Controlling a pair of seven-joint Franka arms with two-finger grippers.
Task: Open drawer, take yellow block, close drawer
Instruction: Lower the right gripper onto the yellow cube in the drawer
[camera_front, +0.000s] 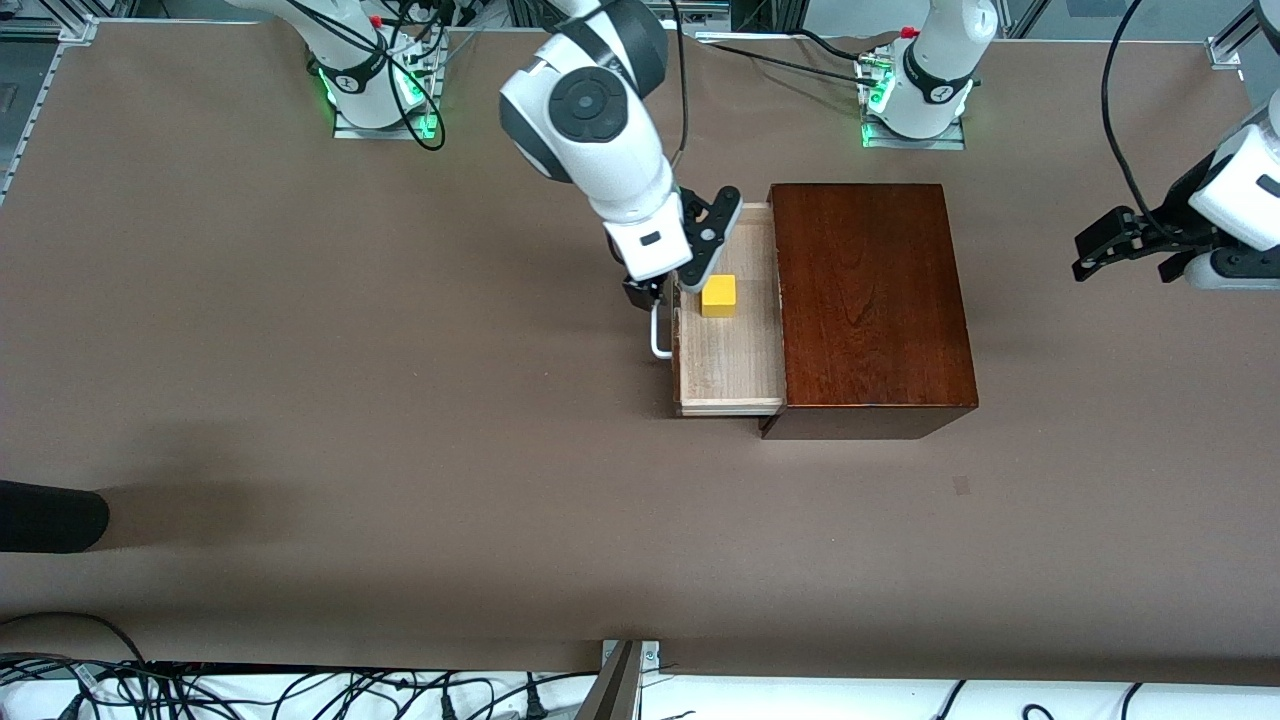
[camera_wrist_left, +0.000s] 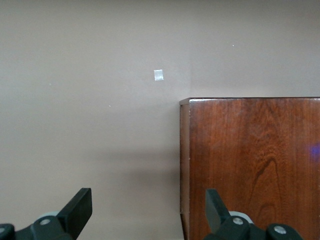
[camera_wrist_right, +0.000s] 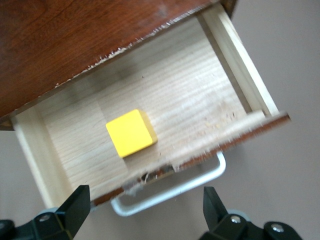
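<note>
The mahogany box (camera_front: 870, 300) stands mid-table with its drawer (camera_front: 730, 360) pulled out toward the right arm's end. The yellow block (camera_front: 718, 296) lies on the drawer's bare wood floor. My right gripper (camera_front: 680, 265) hovers open over the drawer's front and its white loop handle (camera_front: 657, 335), holding nothing. In the right wrist view the yellow block (camera_wrist_right: 131, 132) sits in the drawer (camera_wrist_right: 190, 95), with the handle (camera_wrist_right: 175, 192) just ahead of my right gripper (camera_wrist_right: 145, 205). My left gripper (camera_front: 1130, 245) waits open over the table at the left arm's end. In the left wrist view the left gripper (camera_wrist_left: 147, 205) is off to the side of the box.
A dark rounded object (camera_front: 50, 515) juts in at the table's edge at the right arm's end, nearer the front camera. Cables (camera_front: 250, 690) run along the front edge. A small pale patch (camera_wrist_left: 158, 75) marks the brown table surface beside the box.
</note>
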